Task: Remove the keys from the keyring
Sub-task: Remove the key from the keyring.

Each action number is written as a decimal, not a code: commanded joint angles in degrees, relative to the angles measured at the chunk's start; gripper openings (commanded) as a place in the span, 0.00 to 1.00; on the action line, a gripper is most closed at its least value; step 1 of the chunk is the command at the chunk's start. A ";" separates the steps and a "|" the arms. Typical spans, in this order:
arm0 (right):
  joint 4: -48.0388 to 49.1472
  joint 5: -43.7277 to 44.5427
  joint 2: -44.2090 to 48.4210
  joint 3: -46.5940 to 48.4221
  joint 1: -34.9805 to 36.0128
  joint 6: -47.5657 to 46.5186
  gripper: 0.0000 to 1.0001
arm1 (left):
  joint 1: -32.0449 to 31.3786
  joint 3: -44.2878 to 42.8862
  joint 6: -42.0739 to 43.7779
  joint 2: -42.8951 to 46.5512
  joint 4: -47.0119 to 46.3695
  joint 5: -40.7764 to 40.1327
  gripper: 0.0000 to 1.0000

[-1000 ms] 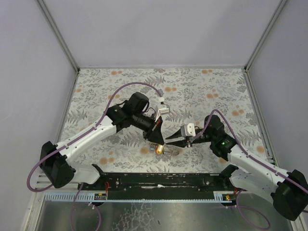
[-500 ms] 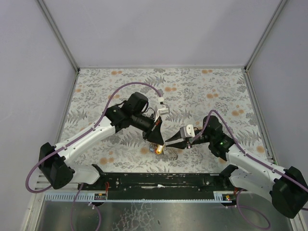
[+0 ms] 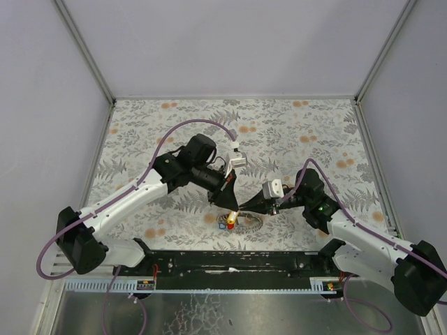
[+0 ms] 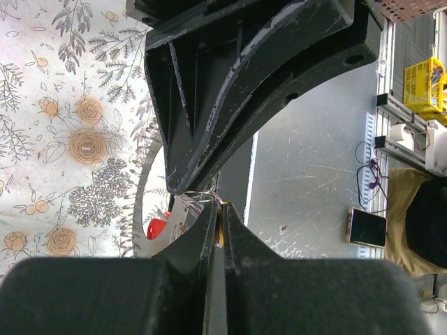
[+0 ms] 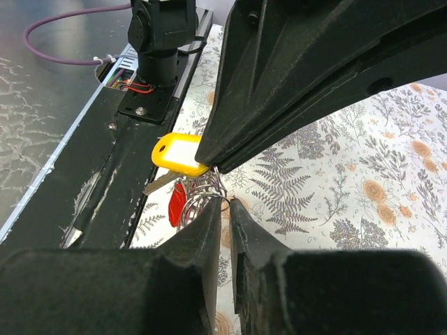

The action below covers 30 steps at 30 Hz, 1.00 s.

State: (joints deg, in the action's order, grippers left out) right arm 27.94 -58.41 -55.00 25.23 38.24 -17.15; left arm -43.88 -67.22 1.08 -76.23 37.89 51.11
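My left gripper (image 3: pixel 233 202) (image 4: pixel 220 209) is shut on the yellow key tag (image 5: pixel 178 152), which shows as a yellow sliver between its tips. The bunch hangs well above the mat: a red key head (image 5: pixel 178 204) (image 4: pixel 156 227), a silver key blade (image 5: pixel 159 184), and a blue bit (image 3: pixel 223 226). My right gripper (image 3: pixel 242 207) (image 5: pixel 225 204) meets the left tip to tip and is shut on a thin wire ring (image 5: pixel 209 192) of the bunch. The flat grey ridged keyring (image 4: pixel 137 192) (image 3: pixel 250 220) lies below the bunch.
The floral mat (image 3: pixel 279 132) covers the table. The black base rail (image 3: pixel 230 259) (image 5: pixel 105 160) runs along the near edge, close to the bunch. A purple cable (image 5: pixel 70 17) lies beyond it. Grey walls close the left, right and far sides.
My right gripper has stayed at the bunch and closed its fingers from open. The left gripper has stayed in place with the yellow tag.
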 commanded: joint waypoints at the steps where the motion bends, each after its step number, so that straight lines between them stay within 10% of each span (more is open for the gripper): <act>1: 0.12 -1.40 1.32 0.24 0.17 -2.37 0.15 | -0.41 -2.37 -0.99 0.87 0.08 0.79 0.00; 8: 1.17 -1.88 1.86 0.69 0.20 -2.70 0.00 | -0.38 -2.27 -0.97 0.92 0.26 0.60 0.00; 30: -10.32 -1.09 5.32 3.95 1.25 -24.09 0.00 | 0.05 -1.68 -0.60 -0.41 0.26 1.36 0.00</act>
State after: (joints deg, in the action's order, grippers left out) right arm 20.23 -59.37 -50.89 26.13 38.57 -33.10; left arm -43.88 -67.53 0.84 -76.23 38.22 51.05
